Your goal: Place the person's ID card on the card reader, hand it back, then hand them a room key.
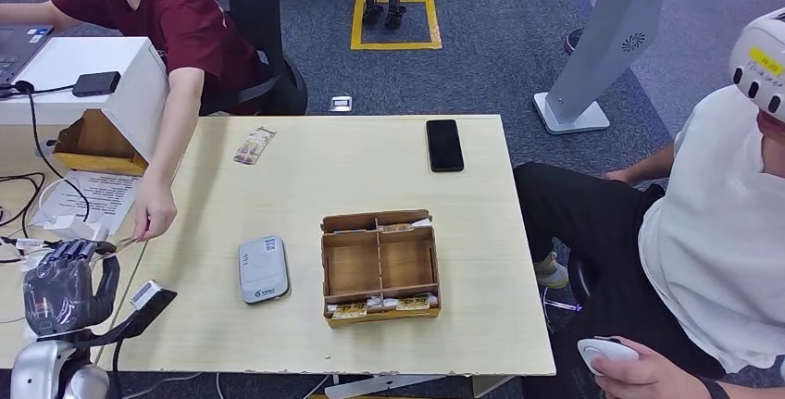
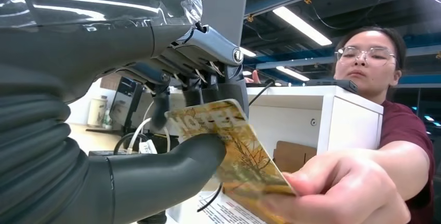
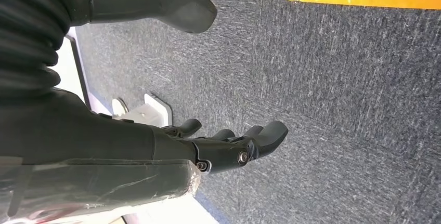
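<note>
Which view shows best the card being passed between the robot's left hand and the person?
The left wrist view: the hotel card is close up, pinched by the left hand while the person's hand grips its other end. In the head view the card sits between the two hands, too small to make out. The right wrist view faces carpet.

On the table [image 1: 463,325], the card reader [image 1: 263,268] is lying just left of the divided box [image 1: 380,265], with cards sitting in the box's near and far compartments. A phone [image 1: 444,144] is lying behind the box near the far edge, and a small packet [image 1: 254,145] is lying far left. Left of the table, the left hand [image 1: 65,288] and a person's hand [image 1: 153,217] are meeting on a room key [image 2: 234,156]. A seated person [image 1: 713,242] is sitting to the right.
</note>
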You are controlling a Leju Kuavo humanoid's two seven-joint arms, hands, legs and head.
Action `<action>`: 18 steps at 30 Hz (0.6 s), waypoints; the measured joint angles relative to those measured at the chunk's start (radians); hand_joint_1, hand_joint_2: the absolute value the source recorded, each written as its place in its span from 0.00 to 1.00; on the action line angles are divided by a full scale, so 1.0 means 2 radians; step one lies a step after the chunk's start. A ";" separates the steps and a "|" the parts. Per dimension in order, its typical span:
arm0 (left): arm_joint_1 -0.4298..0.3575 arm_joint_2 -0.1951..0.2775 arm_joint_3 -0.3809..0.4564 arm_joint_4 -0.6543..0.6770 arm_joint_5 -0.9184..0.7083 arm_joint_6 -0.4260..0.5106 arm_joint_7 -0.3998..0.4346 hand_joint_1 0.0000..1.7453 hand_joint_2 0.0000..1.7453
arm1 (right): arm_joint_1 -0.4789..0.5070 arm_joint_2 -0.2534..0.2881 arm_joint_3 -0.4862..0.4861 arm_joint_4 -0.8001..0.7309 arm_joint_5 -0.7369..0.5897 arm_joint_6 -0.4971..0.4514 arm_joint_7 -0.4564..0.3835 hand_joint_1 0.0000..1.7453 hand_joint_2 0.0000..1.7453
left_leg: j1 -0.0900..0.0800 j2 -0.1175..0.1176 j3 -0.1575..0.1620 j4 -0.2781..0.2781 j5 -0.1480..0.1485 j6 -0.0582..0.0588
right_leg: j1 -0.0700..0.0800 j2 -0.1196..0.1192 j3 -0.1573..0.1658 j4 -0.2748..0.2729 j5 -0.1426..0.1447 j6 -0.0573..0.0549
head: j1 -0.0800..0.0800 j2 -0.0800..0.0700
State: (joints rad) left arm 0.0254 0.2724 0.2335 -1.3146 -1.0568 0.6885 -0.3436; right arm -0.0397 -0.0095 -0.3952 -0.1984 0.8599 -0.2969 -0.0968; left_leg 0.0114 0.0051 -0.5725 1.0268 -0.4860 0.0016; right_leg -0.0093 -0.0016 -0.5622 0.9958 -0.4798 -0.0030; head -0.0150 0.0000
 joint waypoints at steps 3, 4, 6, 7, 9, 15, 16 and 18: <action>0.000 0.001 0.001 0.000 0.006 0.000 -0.003 0.90 1.00 | 0.000 0.000 0.000 0.000 0.002 0.000 -0.001 0.00 1.00 | 0.000 0.000 0.000 0.000 0.000 0.000 | 0.000 0.000 0.000 0.000 0.000 0.000 | 0.000 0.000; 0.001 0.001 0.001 0.000 0.007 0.000 -0.004 0.90 1.00 | 0.000 0.000 0.000 0.000 0.002 -0.001 -0.001 0.00 1.00 | 0.000 0.000 0.000 0.000 0.000 0.000 | 0.000 0.000 0.000 0.000 0.000 0.000 | 0.000 0.000; 0.002 0.001 0.001 0.000 0.008 0.000 -0.005 0.94 1.00 | 0.000 0.000 0.000 0.000 0.003 -0.001 -0.001 0.00 1.00 | 0.000 0.000 0.000 0.000 0.000 0.000 | 0.000 0.000 0.000 0.000 0.000 0.000 | 0.000 0.000; 0.002 0.001 0.002 0.000 0.008 0.000 -0.006 0.96 1.00 | 0.000 0.000 -0.001 0.000 0.003 -0.001 -0.001 0.00 1.00 | 0.000 0.000 0.000 0.000 0.000 0.000 | 0.000 0.000 0.000 0.000 0.000 0.000 | 0.000 0.000; 0.003 0.001 0.002 0.000 0.009 0.000 -0.006 0.98 1.00 | 0.000 0.000 -0.001 0.000 0.003 -0.001 -0.002 0.00 1.00 | 0.000 0.000 0.000 0.000 0.000 0.000 | 0.000 0.000 0.000 0.000 0.000 0.000 | 0.000 0.000; 0.004 0.001 0.004 0.000 0.010 0.000 -0.006 0.98 1.00 | 0.000 0.001 -0.002 0.000 0.003 -0.001 -0.001 0.00 1.00 | 0.000 0.000 0.000 0.000 0.000 0.000 | 0.000 0.000 0.000 0.000 0.000 0.000 | 0.000 0.000; 0.004 0.002 0.004 0.000 0.010 0.000 -0.006 0.99 1.00 | 0.000 0.001 -0.002 0.000 0.003 -0.001 -0.001 0.00 1.00 | 0.000 0.000 0.000 0.000 0.000 0.000 | 0.000 0.000 0.000 0.000 0.000 0.000 | 0.000 0.000; 0.004 0.002 0.005 0.000 0.010 0.000 -0.006 1.00 1.00 | 0.000 0.001 -0.002 0.000 0.003 -0.001 -0.001 0.00 1.00 | 0.000 0.000 0.000 0.000 0.000 0.000 | 0.000 0.000 0.000 0.000 0.000 0.000 | 0.000 0.000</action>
State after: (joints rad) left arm 0.0337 0.2754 0.2428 -1.3149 -1.0365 0.6886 -0.3559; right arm -0.0397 -0.0069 -0.3999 -0.1984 0.8652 -0.2983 -0.0996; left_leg 0.0114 0.0051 -0.5725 1.0268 -0.4860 0.0016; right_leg -0.0093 -0.0017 -0.5621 0.9958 -0.4798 -0.0030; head -0.0149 0.0000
